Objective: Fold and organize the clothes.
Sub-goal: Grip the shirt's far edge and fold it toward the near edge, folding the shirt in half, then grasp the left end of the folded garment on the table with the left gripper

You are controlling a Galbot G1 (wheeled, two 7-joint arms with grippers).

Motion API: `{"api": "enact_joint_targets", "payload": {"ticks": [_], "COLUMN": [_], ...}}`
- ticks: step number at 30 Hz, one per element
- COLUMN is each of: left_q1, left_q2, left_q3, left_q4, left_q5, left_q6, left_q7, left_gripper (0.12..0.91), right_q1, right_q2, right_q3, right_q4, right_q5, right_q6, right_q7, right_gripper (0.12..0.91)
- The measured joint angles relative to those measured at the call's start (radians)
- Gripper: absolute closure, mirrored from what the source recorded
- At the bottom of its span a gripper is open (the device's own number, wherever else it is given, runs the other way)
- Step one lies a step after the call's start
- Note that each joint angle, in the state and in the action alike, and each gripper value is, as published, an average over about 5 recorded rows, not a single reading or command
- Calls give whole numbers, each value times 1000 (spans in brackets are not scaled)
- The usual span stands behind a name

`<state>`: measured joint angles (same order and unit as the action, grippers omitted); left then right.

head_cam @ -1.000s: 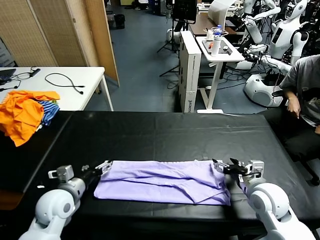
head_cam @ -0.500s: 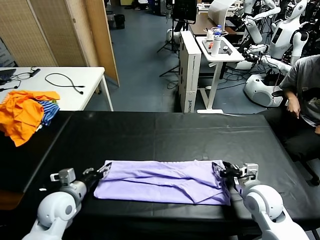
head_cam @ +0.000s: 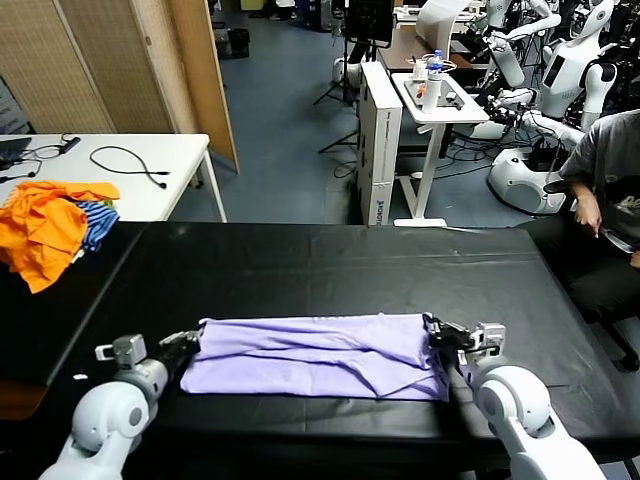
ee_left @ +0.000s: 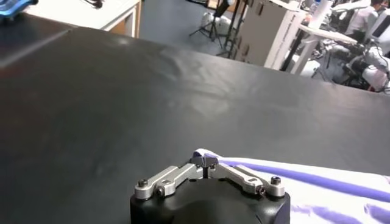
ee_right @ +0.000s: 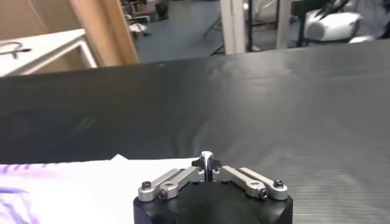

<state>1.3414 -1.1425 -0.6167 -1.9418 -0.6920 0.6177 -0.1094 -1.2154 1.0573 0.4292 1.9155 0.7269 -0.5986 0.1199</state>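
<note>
1. One pale lavender T-shirt (head_cam: 315,355) lies folded into a long flat band across the near part of the black worktop (head_cam: 330,265), with creases running along its length.
2. Left gripper (head_cam: 186,340) sits at the shirt's left end, low on the worktop; in the left wrist view its fingers (ee_left: 204,159) are pinched together on the fabric edge.
3. Right gripper (head_cam: 436,329) sits at the shirt's right end, far corner; in the right wrist view its fingers (ee_right: 206,162) are closed tight on a sliver of pale cloth.
4. Shirt spans the gap between the two grippers.
5. Orange and blue-striped garments (head_cam: 50,225) are heaped at the worktop's far left edge, well apart from the shirt.
6. White side table (head_cam: 130,175) behind that heap carries a black cable (head_cam: 130,165).
</note>
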Motion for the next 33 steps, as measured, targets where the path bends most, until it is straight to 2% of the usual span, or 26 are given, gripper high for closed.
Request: {"api": "enact_joint_targets", "payload": {"ticks": [5,8,10,12,22,30,33], "left_q1": [38,64,81,101,174,181,187], "left_q2": [-11,-19,-26,-35,-111,-153,-165], "left_q3": [-30,-50,-64,-76,-79,-73,-73], "left_q4": [-44,-80,-104,-125,-150,-119,-112], "left_q5": [13,15,15,17,92,92,81], "left_q6": [-7,-13,-17,-21,-63,-77,-81], "left_q7": [-4,-6,-5,0,49,53,53], "left_gripper": [481,295,193,142,123,123,160], "right_q1": [-35,-62,-80,-93,-105,-118,-122], "right_q2": [-23,-33,-38,-42,-44,-45,-43], "right_q3": [32,54,65,71,71,80,81], "right_q4": [54,89,111,130,167,176,180], "right_q5": [5,4,5,7,9,7,5], "right_q6": [0,2,2,2,2,4,4], "right_q7": [-1,-2,-3,-4,-1,-1,-1], "right_gripper": [357,198,147,124,118,118,118]}}
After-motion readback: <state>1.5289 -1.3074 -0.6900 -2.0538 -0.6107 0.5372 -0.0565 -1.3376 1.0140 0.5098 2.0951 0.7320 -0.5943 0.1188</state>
